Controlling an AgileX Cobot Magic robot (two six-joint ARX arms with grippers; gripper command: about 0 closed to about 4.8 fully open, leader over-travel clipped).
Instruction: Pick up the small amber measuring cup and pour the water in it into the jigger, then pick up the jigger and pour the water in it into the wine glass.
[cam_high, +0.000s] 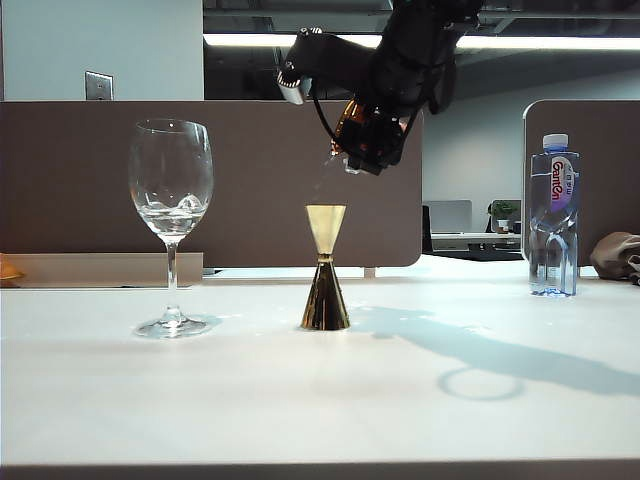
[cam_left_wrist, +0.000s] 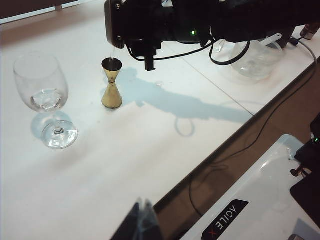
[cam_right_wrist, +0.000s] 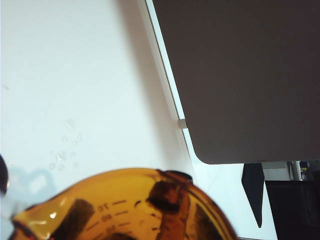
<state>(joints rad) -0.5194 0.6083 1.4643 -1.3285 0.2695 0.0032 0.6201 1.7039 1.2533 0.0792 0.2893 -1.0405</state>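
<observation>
A: Exterior view, item one, nearest row: white table (cam_high: 300, 400) carrying the wine glass (cam_high: 171, 225) at nine o'clock of the jigger (cam_high: 325, 268), well apart, both upright. A little clear liquid sits low in the glass bowl.

B: Item two, the jigger?

A: Gold double cone, pale small cone uppermost, dark large cone down on the table, near the middle of the tabletop. An arm's shadow lies across the table at its four o'clock.

B: Item three, above it?

A: Right gripper (cam_high: 368, 140), hanging at one o'clock of the jigger, clear of it. Jaws closed around the small amber measuring cup (cam_high: 352, 130), which is tilted, lip toward the jigger's mouth. The right wrist view shows the cup's amber wall (cam_right_wrist: 125, 210) with printed graduation marks, filling the near edge. The left wrist view shows a thin thread of water (cam_left_wrist: 112, 53) between the right arm and the jigger's (cam_left_wrist: 112, 83) upper cone.

B: Item four, the left gripper?

A: Left gripper (cam_left_wrist: 142, 220): only a dark blurred tip shows in its own wrist view, away from the vessels; its jaws are shut on nothing.

B: Farthest row?

A: Clear plastic water bottle (cam_high: 553, 215) at three o'clock, far table edge; brown partition (cam_high: 250, 180) behind.
</observation>
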